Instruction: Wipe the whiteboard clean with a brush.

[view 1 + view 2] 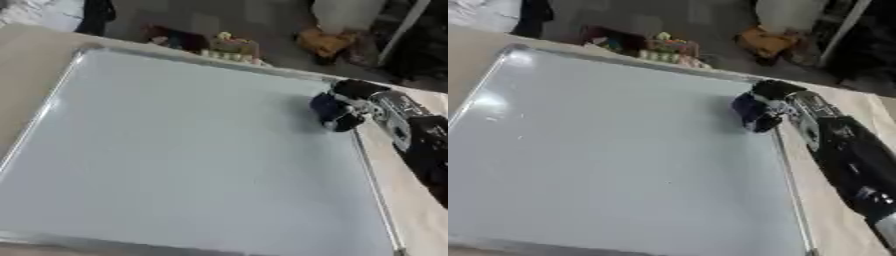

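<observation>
While it fills most of the tan table (26,75), the whiteboard (192,150) looks pale, smooth and unmarked inside a thin metal frame. Near its far right edge, the right hand (785,107) curls round a dark blue brush (748,111) touching the board; the brush's shape is hard to make out.

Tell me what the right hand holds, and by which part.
The right hand grips a dark blue brush from its upper side, at the whiteboard's right edge.

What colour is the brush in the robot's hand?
Dark blue: the brush in the right hand, clearest in the left eye view.
</observation>
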Robot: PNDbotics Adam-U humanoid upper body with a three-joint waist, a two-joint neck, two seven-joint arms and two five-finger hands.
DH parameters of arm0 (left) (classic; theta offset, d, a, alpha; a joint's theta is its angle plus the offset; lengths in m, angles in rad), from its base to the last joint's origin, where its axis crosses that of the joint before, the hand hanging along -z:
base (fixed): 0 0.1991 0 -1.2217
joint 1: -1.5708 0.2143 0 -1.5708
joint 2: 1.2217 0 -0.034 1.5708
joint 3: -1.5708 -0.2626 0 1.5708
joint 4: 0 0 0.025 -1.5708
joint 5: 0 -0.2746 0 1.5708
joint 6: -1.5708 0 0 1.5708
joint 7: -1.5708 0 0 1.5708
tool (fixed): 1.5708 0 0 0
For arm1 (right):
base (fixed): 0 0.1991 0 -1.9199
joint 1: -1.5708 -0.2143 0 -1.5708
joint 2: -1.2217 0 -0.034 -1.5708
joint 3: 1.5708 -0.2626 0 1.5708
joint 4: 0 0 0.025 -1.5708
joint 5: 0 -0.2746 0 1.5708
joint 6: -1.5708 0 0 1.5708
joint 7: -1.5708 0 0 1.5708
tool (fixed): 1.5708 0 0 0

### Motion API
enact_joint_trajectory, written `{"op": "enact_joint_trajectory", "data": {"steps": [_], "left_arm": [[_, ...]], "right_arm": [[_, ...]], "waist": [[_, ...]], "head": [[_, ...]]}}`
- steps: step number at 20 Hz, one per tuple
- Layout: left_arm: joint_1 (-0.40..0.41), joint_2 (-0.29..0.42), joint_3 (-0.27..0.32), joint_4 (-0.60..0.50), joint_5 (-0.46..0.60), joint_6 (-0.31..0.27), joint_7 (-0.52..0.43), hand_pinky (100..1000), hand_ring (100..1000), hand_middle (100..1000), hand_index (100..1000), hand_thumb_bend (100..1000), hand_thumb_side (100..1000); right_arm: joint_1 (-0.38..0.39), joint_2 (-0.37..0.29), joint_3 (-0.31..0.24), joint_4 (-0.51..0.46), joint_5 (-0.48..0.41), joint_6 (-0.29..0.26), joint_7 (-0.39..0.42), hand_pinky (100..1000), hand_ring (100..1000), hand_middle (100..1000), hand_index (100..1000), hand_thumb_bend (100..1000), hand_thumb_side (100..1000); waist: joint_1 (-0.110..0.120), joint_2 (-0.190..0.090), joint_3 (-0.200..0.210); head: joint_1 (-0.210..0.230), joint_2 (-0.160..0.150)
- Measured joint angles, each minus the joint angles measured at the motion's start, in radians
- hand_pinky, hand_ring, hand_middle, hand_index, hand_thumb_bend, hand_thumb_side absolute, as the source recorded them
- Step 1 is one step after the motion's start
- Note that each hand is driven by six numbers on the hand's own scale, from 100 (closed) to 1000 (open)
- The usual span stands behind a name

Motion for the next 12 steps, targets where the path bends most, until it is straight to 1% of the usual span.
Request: {"op": "enact_joint_trajectory", "data": {"steps": [7,12], "left_arm": [[0.000,0.000,0.000,0.000,0.000,0.000,-0.001,437,476,416,614,100,960],[0.000,0.000,0.000,0.000,0.000,0.001,-0.001,438,476,416,614,100,958]], "right_arm": [[0.000,0.000,0.000,0.004,0.015,0.001,-0.004,600,543,229,340,100,243],[0.004,-0.003,0.004,-0.004,-0.020,-0.026,0.024,598,539,227,341,100,249]], "waist": [[0.000,0.000,0.000],[0.000,-0.001,-0.003]], "head": [[0.000,-0.004],[0.000,-0.004]]}}
